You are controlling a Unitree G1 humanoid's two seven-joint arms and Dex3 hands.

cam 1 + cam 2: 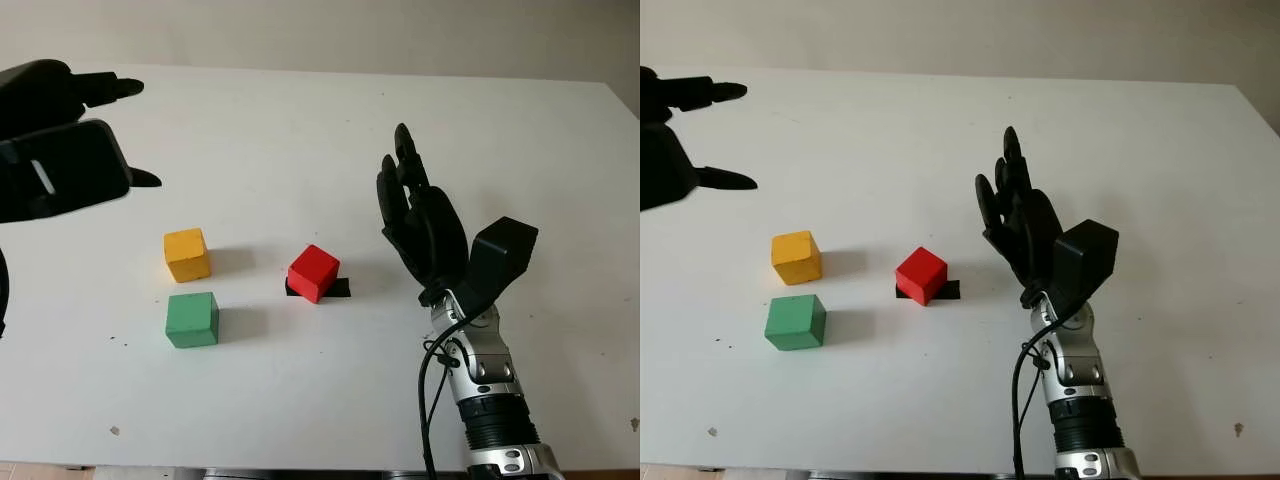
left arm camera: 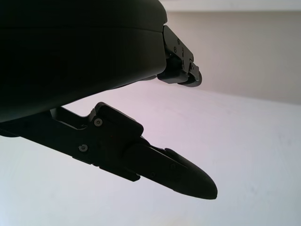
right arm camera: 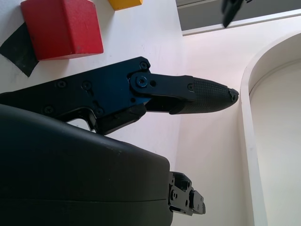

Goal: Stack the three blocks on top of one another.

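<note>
The left hand [image 1: 60, 140] hangs open above the far left part of the white tabletop [image 1: 300, 120], holding nothing. The yellow block [image 1: 187, 254] lies nearer the robot than this hand and a little to its right. The green block [image 1: 192, 319] sits just beside the yellow one on the robot's side, apart from it by a narrow gap.

Next to the right comes the red block [image 1: 314, 273], turned cornerwise to the table edge and resting on a strip of black tape [image 1: 338, 288]. It stands well apart from the yellow and green pair.

The right hand [image 1: 420, 220] is raised just to the right of the red block, open and empty, fingers pointing away from the robot and the palm turned toward the block. In the right wrist view the red block [image 3: 63, 26] lies close beyond the finger [image 3: 188, 94].

All three blocks are small plain cubes of about the same size with no long axis, flat-faced and matte, so any face should serve for gripping or stacking. No block is stacked yet. The red block lies to the right hand's left and is much nearer to it than to the left hand, but a reach for the yellow block by the left hand looks like the natural start.
</note>
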